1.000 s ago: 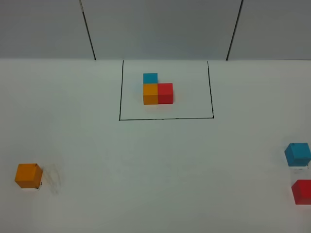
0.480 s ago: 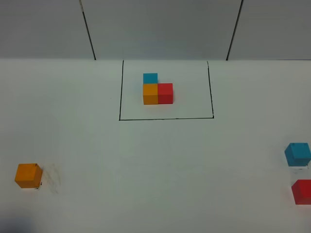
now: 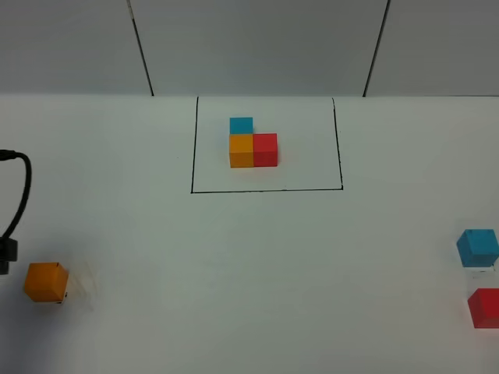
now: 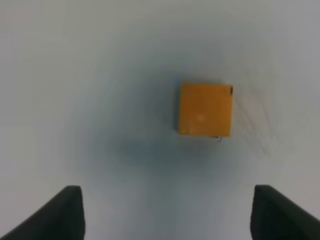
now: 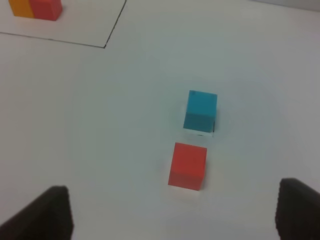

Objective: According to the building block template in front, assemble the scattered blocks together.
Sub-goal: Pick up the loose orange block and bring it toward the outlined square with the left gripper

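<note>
The building block template (image 3: 251, 144), small blue, orange and red cubes joined in an L, sits inside a black outlined rectangle at the back centre; its corner shows in the right wrist view (image 5: 35, 9). Of the scattered blocks, the orange cube (image 3: 45, 282) lies at the front left, and the blue cube (image 3: 477, 247) and red cube (image 3: 485, 307) lie at the right edge. My left gripper (image 4: 167, 215) hangs open above the table, the orange cube (image 4: 205, 109) ahead of its fingertips. My right gripper (image 5: 172, 215) is open, with the blue cube (image 5: 201, 111) and red cube (image 5: 188, 165) ahead of it.
The black rectangle outline (image 3: 265, 189) marks the template's area on the white table (image 3: 249, 265). A black cable and part of the left arm (image 3: 15, 210) show at the left edge, beside the orange cube. Grey wall panels stand behind the table.
The left arm's black cable and body have come into the exterior view at the left edge, close to the orange cube. No cube has moved.
</note>
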`<state>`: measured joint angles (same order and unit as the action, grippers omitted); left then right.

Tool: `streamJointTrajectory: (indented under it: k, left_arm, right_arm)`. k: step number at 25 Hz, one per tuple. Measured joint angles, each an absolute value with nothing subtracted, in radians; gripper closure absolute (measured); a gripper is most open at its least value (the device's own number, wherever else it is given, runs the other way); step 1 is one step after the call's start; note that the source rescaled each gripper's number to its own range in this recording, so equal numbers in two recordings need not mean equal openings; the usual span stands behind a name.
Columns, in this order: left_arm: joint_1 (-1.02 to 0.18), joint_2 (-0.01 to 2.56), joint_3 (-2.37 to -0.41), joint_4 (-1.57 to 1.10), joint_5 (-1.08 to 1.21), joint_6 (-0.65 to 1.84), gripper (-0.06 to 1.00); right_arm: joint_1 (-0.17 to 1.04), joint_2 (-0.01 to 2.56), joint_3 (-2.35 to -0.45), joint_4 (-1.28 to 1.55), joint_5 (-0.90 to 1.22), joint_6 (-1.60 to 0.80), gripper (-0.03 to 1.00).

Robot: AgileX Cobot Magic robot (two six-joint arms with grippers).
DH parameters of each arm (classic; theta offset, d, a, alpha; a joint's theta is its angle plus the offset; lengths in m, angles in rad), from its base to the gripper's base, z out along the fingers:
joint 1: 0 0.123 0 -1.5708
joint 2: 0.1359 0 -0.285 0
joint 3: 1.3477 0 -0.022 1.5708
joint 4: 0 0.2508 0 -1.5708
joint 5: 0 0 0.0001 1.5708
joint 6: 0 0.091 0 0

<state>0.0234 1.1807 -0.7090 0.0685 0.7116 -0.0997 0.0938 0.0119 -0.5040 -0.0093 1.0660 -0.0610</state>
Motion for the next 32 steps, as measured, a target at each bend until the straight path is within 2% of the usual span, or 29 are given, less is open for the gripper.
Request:
streamJointTrajectory:
  k: [2, 7, 10, 17, 32]
  left_arm:
    - [0.023, 1.249, -0.71, 0.045, 0.682, -0.062, 0.42]
    - [0.023, 1.387, -0.711, -0.072, 0.633, 0.029, 0.19]
    - [0.023, 1.44, -0.711, -0.11, 0.592, 0.031, 0.1]
    - [0.023, 1.499, -0.711, -0.115, 0.502, 0.035, 0.1]
    - [0.023, 1.677, -0.713, -0.115, 0.411, 0.035, 0.16]
  right_arm:
    - [0.094, 0.012, -0.504, -0.009, 1.066, -0.061, 0.29]
    - [0.094, 0.012, -0.504, -0.009, 1.066, -0.061, 0.29]
    - [0.094, 0.012, -0.504, -0.009, 1.066, -0.061, 0.29]
    - [0.094, 0.012, -0.504, -0.009, 1.066, -0.061, 0.29]
    - [0.094, 0.012, -0.504, -0.009, 1.066, -0.061, 0.29]
